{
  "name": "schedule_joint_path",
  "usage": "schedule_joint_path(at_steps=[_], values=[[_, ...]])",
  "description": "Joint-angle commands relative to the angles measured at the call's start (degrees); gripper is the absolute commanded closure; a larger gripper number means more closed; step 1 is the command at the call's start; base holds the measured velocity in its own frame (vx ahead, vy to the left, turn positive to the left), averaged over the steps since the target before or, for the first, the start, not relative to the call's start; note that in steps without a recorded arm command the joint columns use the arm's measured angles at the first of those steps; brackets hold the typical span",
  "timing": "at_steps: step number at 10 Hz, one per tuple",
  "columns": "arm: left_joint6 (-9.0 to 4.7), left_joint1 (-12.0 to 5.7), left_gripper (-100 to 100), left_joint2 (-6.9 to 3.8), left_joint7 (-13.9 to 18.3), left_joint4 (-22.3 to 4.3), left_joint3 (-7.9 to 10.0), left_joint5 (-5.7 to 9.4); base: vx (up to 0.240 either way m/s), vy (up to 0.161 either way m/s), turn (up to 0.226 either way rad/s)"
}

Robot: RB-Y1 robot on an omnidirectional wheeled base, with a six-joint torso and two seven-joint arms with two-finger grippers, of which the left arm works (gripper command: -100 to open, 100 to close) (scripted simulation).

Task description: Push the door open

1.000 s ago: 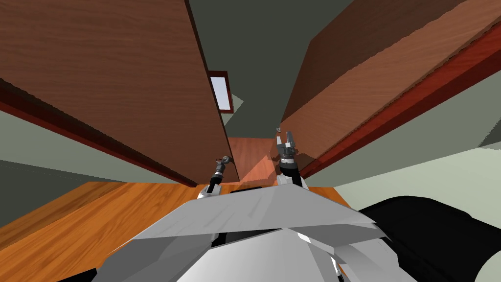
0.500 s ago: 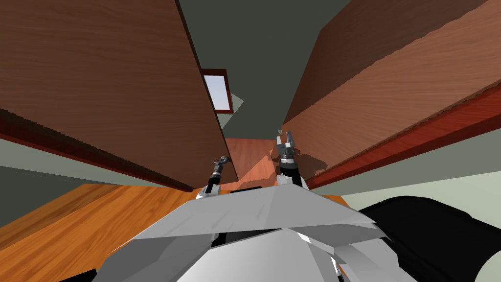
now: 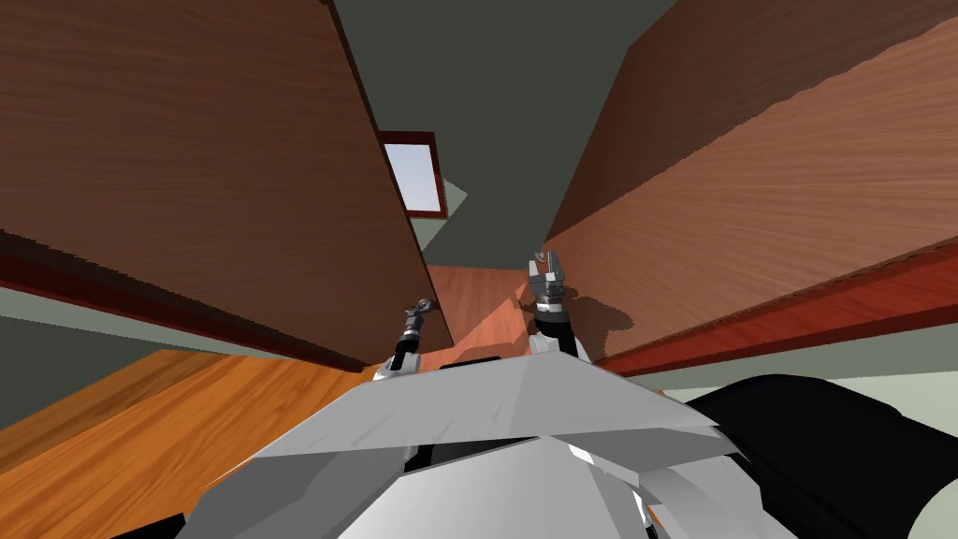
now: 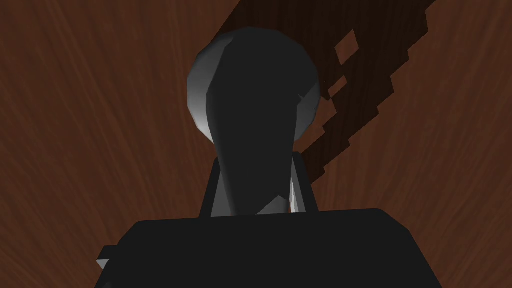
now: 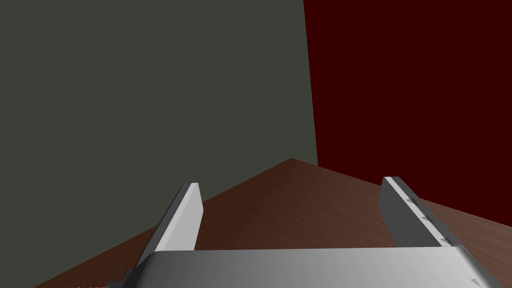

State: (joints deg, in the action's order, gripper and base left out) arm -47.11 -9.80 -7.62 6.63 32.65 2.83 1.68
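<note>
A brown wooden door stands at my left, and its free edge borders a narrow gap ahead. My left gripper is at that edge. In the left wrist view it is shut on a dark rounded door handle, with a finger on each side of it and the door's brown face behind. A second brown panel with a dark red strip along its base stands at my right. My right gripper is beside that panel's near edge, open and holding nothing, over a brown surface.
Through the gap I see a grey-green wall, a red-framed window and reddish wooden floor. Orange wooden floor lies at my lower left. A black shape sits low on the right.
The gap between the two brown panels has widened. The left door's edge has shifted left, and the right panel has swung right with its red strip lying flatter. The right gripper has stayed where it was, and the left has moved slightly left with the door.
</note>
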Motion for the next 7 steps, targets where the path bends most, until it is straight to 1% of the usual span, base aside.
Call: schedule_joint_path(at_steps=[1,2,3,5,6,7], values=[[-0.44,-0.38,100,-0.77,-0.5,-0.4,1.54,0.81,0.162,-0.068,0.051],[-0.41,-0.36,100,-0.82,-0.9,-0.5,2.20,1.18,0.195,-0.097,0.066],[-0.41,-0.36,100,-0.82,-0.9,-0.5,2.20,1.18,0.145,-0.067,0.039],[-0.41,-0.36,100,-0.82,-0.9,-1.1,2.20,1.18,0.038,0.005,-0.015],[-0.41,-0.36,100,-0.82,-0.9,-0.6,2.20,1.18,-0.017,0.010,-0.009],[-0.35,-0.33,100,-0.91,-1.5,-0.7,3.50,1.90,0.104,-0.066,0.043]])
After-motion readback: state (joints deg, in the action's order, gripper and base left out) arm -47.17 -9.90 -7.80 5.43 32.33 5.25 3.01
